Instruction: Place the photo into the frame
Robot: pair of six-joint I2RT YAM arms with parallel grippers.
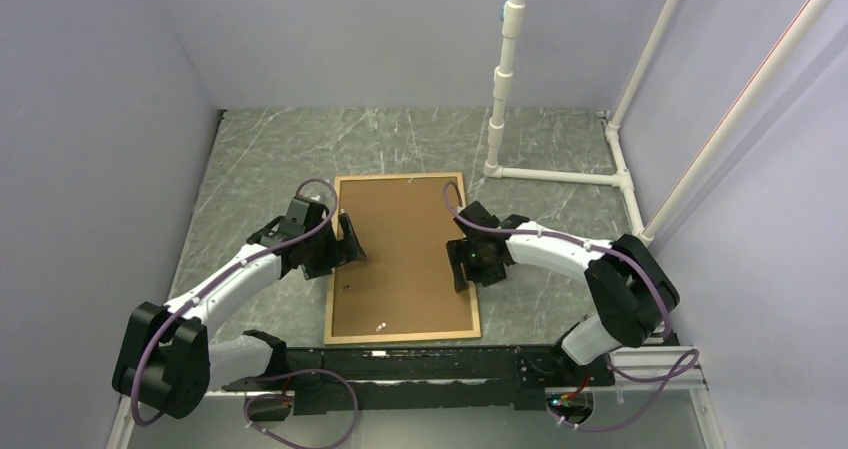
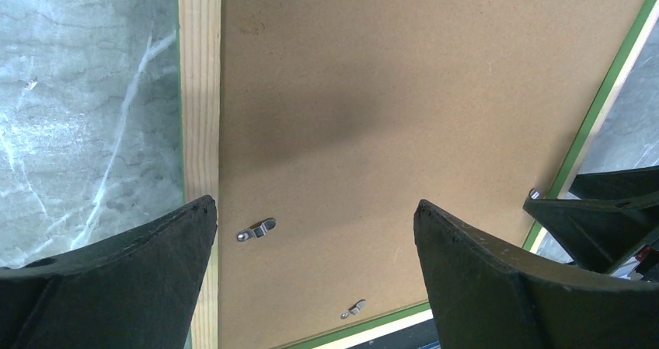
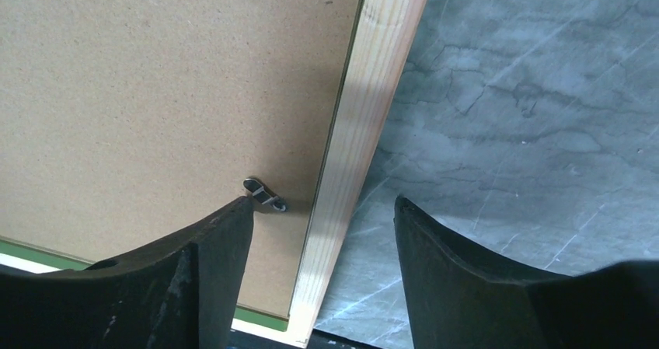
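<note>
Black jaws over pale-wood, green-edged frame [image 2: 200,92]

From the top view I get soft, even overhead light, slightly cool. The walls [image 1: 100,119] read pale lilac and nothing is blown out. The arms [image 1: 560,249] throw only faint, short shadows on the tabletop [image 1: 270,159] and the board [image 1: 400,259]. The detail is a little grainy, and the white pipes [image 1: 505,69] lean outward near the edges.

On the left wrist view a broad, diffuse shadow lies across the board's middle. The tabletop at the left looks washed and bright. The left claw [image 2: 315,204] is near-black, with little surface detail.

On the right wrist view the frame [image 3: 365,116] carries a pale sheen, the clip [image 3: 264,193] glints and looks sharp, and the right claw [image 3: 324,201] is dark and featureless.
</note>
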